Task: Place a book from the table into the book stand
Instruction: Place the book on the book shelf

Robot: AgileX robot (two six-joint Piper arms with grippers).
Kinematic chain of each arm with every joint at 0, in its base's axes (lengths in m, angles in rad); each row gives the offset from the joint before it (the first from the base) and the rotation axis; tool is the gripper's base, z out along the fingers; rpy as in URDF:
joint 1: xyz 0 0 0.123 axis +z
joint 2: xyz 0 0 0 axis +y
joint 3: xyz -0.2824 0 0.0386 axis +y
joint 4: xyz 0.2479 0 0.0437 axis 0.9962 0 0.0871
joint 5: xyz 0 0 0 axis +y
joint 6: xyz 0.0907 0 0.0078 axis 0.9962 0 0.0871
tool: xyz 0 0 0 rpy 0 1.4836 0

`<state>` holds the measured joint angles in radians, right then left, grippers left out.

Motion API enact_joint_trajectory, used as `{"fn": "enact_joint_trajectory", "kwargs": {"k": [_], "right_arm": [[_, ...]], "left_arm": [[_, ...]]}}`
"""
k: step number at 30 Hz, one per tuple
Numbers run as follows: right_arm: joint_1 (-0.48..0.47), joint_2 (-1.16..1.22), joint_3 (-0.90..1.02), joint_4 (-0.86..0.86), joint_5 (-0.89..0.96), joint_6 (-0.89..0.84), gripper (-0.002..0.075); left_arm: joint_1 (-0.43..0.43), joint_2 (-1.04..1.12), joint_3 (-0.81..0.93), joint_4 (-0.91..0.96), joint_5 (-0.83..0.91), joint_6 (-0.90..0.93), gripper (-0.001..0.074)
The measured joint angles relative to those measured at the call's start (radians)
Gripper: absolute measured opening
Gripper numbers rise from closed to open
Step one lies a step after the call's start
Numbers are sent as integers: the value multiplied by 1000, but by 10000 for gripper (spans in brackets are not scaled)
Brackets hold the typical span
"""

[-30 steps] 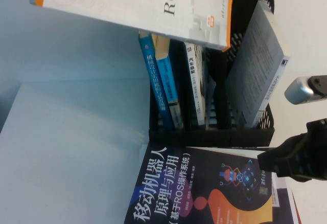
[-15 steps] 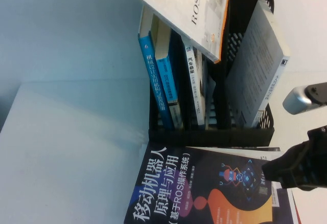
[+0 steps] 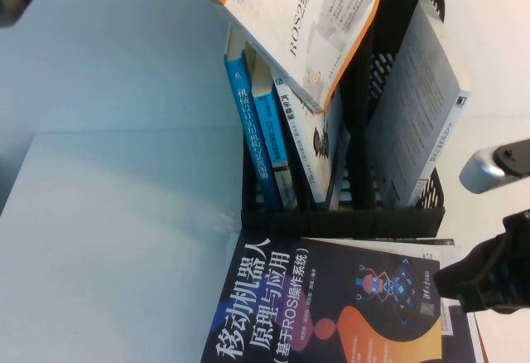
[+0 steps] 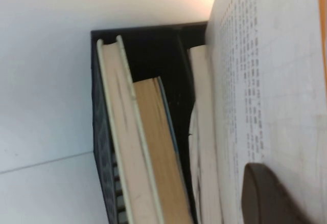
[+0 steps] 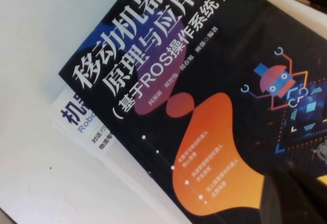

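A white ROS book with an orange edge (image 3: 310,23) hangs tilted over the black book stand (image 3: 348,222), its lower corner down in a middle slot. My left gripper is shut on it, almost wholly above the high view's top edge. One finger (image 4: 271,196) lies on the book's pale printed face (image 4: 265,81) in the left wrist view. My right gripper (image 3: 484,284) hovers at the table's right, over the corner of a dark ROS book (image 3: 331,305) lying flat in front of the stand. The same dark book (image 5: 204,81) fills the right wrist view.
The stand holds two blue books (image 3: 257,131) on the left, a white-spined book (image 3: 310,143) leaning in the middle and a grey book (image 3: 418,106) leaning on the right. A white book (image 5: 82,121) lies under the dark one. A silver cylinder (image 3: 489,168) sits above my right gripper.
The white ROS book has swung from lying across the top to a steeper tilt, its corner dropping into the stand. The white-spined book now leans. My right gripper drifted slightly right and down.
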<state>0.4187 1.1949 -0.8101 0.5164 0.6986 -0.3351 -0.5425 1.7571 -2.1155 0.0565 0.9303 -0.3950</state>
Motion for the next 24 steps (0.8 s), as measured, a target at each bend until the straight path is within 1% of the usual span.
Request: {"fn": "enact_joint_trajectory", "kwargs": {"k": [6, 15, 19, 24], "right_arm": [[0, 0, 0, -1, -23, 2, -3], [0, 0, 0, -1, -28, 6, -3], [0, 0, 0, -2, -28, 6, -3], [0, 0, 0, -2, -28, 6, -3]], "left_arm": [[-96, -12, -7, 138, 24, -60, 99], [-219, -35, -7, 267, 32, -119, 99], [-245, -47, -12, 317, 35, -159, 99], [-246, -55, -17, 333, 69, -203, 99]]}}
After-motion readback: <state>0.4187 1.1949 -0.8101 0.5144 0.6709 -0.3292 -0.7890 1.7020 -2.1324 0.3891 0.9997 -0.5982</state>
